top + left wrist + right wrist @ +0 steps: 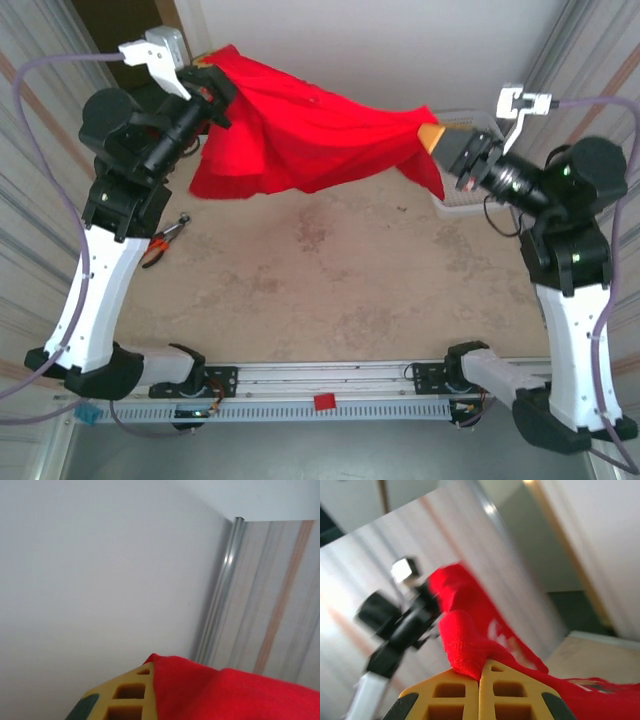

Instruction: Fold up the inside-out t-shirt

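The t-shirt [310, 135] is spanning the far side; pliers [168, 240] and a white basket [452, 203] are flanking the open counter [330, 290].

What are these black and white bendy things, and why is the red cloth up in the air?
They are two robot arms bolted to a table. One picture looks down from above; the other two come from cameras on the wrists, showing yellow fingers close up. The left gripper and right gripper are both pinched shut on a red t-shirt, holding it stretched above the table. Pliers lie on the table at the left, and a white basket stands at the right.
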Controlling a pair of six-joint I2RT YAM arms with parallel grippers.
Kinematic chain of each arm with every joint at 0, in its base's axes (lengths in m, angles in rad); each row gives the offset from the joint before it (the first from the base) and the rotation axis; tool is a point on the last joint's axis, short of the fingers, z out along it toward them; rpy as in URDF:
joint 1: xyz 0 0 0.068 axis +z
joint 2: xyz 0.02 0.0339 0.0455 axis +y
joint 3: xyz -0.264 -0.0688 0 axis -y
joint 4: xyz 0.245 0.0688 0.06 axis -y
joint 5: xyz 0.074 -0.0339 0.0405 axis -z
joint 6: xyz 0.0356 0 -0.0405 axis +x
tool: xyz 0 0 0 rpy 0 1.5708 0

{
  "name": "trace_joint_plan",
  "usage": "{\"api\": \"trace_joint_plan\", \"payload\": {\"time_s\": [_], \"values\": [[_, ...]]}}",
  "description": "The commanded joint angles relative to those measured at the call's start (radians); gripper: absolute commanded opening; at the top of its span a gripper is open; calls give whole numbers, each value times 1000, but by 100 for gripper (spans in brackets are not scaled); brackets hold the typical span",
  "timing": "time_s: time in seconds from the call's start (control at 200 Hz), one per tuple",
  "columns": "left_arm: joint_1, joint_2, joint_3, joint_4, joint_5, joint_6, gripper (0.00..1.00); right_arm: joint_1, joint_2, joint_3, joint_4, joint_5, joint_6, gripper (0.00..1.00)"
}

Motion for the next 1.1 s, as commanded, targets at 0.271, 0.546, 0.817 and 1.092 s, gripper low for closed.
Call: {"api": "trace_joint_plan", "payload": {"time_s": [0.271,0.546,0.817,1.092], "values": [[124,427,340,-145,12,13,0,328,-16,-382,110,304,-7,0],[76,1005,828,-206,124,-93,0,14,-16,-575,78,369,29,0],[61,1056,689,-109,185,-161,62,-137,175,-708,107,312,-31,0],[66,529,21,-207,47,-76,70,-111,152,-656,-62,357,-165,70]]}}
